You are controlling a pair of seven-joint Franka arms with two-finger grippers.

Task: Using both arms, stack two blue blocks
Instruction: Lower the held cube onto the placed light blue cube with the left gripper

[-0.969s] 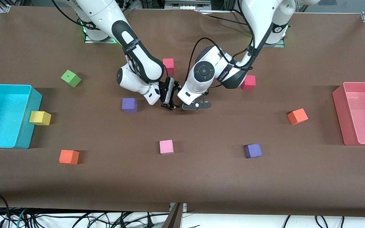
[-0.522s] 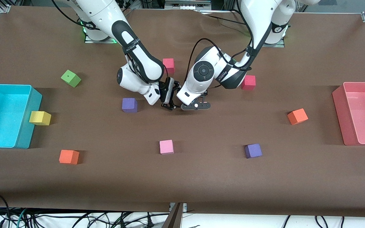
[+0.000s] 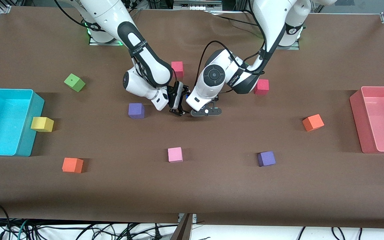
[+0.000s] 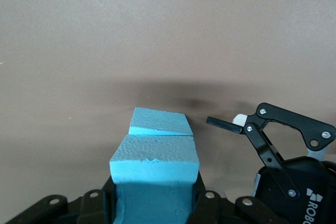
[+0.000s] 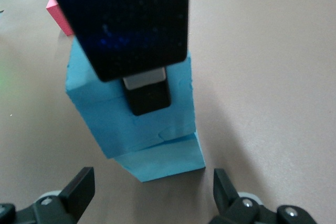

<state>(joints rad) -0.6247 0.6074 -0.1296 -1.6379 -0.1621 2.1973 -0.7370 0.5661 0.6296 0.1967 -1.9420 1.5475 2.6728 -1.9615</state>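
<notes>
At the middle of the bench [image 3: 212, 186], the left claw [image 4: 152, 203] is clenched on the upper blue block [image 4: 155, 158], which sits on the lower blue block [image 4: 159, 121] resting on the brown surface; in the right wrist view the upper blue block [image 5: 113, 108] stands stacked over the lower one [image 5: 163, 158], slightly askew. The right claw [image 5: 152, 192] is released, its fingers spread wide just beside the stack and touching neither block. In the front view the left claw [image 3: 207, 111] and the right claw [image 3: 177, 106] meet close together, hiding the stack, with a purple cube [image 3: 136, 110] near toward the left arm's end.
</notes>
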